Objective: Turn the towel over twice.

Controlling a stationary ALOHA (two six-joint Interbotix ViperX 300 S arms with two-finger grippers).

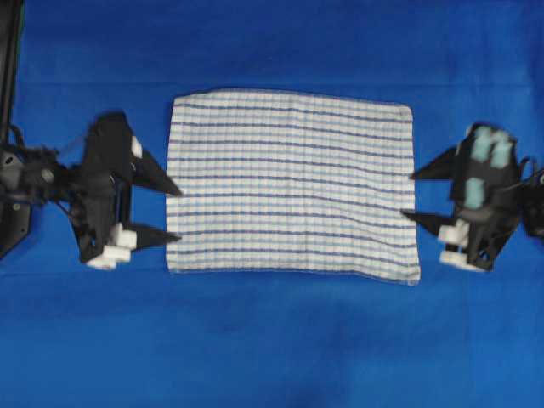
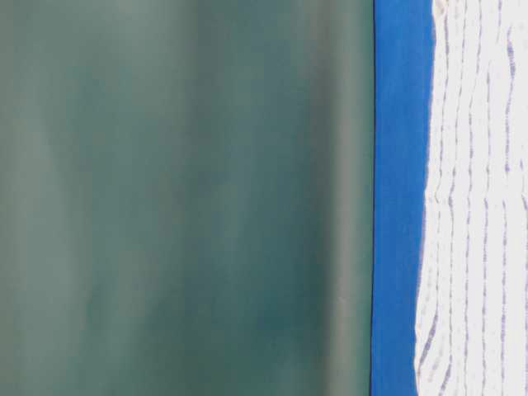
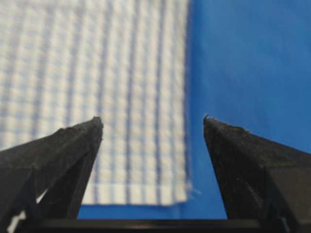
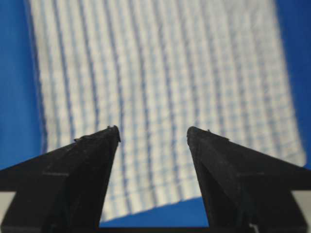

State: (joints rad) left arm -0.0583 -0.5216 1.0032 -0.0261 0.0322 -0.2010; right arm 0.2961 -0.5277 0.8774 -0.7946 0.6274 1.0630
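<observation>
Overhead, towel flat mid-table on blue table covering, left gripper at its left edge, right gripper at its right edge, both level, spread, empty, left wrist view, near corner between black fingers, right wrist view, fingertips over cloth.

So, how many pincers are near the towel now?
2. The left pincer is at the towel's left edge, open; the right pincer is at its right edge, open. Neither holds it.

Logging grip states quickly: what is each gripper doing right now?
Left gripper: open, holding nothing, at the striped towel's left edge.
Right gripper: open, holding nothing, at the towel's right edge.
</observation>
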